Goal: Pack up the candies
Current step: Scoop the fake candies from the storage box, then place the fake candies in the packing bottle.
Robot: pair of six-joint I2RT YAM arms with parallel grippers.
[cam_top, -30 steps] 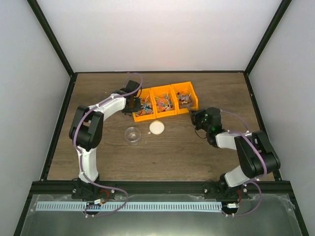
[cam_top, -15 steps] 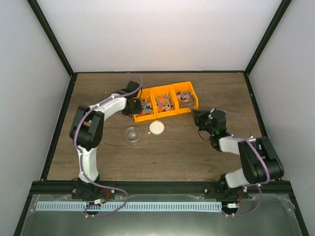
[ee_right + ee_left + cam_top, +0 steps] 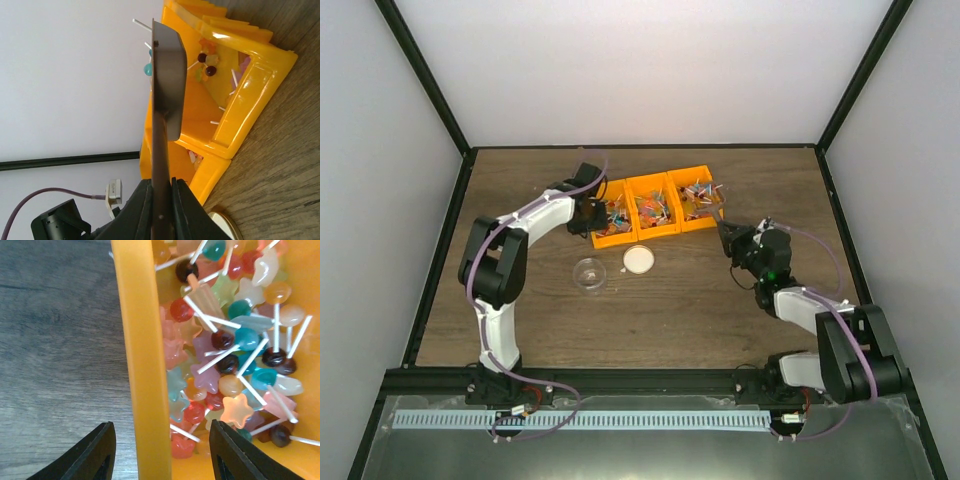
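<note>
The candies [image 3: 650, 205] are small coloured sweets on white sticks that fill three joined orange bins [image 3: 670, 232]. My left gripper [image 3: 586, 216] is open and straddles the left wall [image 3: 142, 365] of the left bin, one finger outside and one over the candies [image 3: 225, 350]; in the left wrist view the gripper [image 3: 161, 437] holds nothing. My right gripper [image 3: 732, 240] is shut on the handle of the brown scoop [image 3: 165, 75], seen edge-on by the right bin [image 3: 250, 90]. A teal sweet [image 3: 148, 69] shows past the scoop's edge.
A clear round cup [image 3: 589, 273] stands on the wooden table in front of the left bin. The round cream lid [image 3: 638, 260] lies beside it, in front of the middle bin, and shows in the right wrist view [image 3: 225, 226]. Black frame rails border the table.
My right arm has swung to the right with the scoop, and its gripper now sits a little right of the right bin's front corner. The left arm has barely moved.
</note>
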